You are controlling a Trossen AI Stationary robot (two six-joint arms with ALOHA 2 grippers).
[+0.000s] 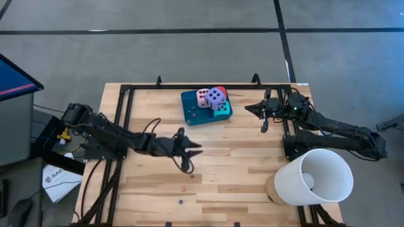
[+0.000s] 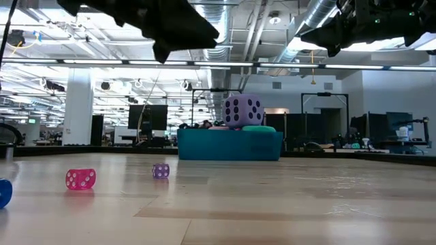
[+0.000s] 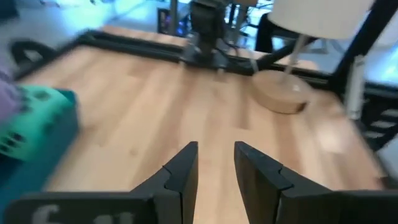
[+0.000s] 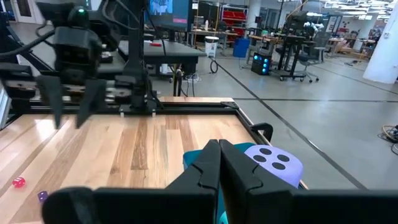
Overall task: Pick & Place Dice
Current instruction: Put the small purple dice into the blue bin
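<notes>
1. While you look level across the wooden table (image 2: pixel 286 204), the nearest things are three tiny dice: a translucent pink one (image 2: pixel 80 179), a small purple one (image 2: pixel 161 171) just beyond it, and a blue one (image 2: pixel 3 192) cut by the frame edge.
2. Your left gripper (image 1: pixel 189 153) hangs above the middle of the table with nothing between its fingers (image 3: pixel 180 171), which stand slightly parted.
3. Your white lamp shade (image 1: pixel 314 177) on its round wooden base sits at the near right corner.
4. Farther back, the flat teal rectangular tray (image 1: pixel 192 110) lies near the far rail and carries all four large soft cubes.
5. On it, the turquoise cube (image 1: pixel 222 108) supports the purple cube (image 1: pixel 215 98), with the pink cube (image 1: pixel 202 98) beside them and the red cube (image 1: pixel 221 90) behind.
6. Your right gripper (image 1: pixel 264 123) hovers to the right of the tray, fingers pressed together and empty.
</notes>
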